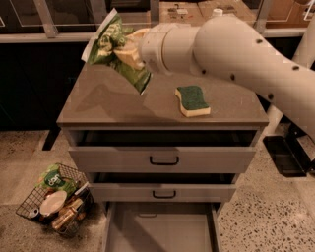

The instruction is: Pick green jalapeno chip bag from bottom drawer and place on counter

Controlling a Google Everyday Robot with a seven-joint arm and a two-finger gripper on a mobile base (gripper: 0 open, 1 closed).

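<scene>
My gripper (124, 48) is shut on the green jalapeno chip bag (112, 50), a crinkly light-green bag with white lettering. It holds the bag in the air above the back left part of the counter (113, 101). The bag hangs tilted, its lower corner pointing down toward the counter. The white arm comes in from the right and covers the back of the counter. The bottom drawer (160, 229) is pulled open at the foot of the cabinet, with a bare grey floor.
A green-topped yellow sponge (192, 101) lies on the counter's right half. Two upper drawers with black handles (164, 160) stand slightly open. A wire basket (51, 199) of snacks sits on the floor to the left. A bottle cap (217, 11) peeks above the arm.
</scene>
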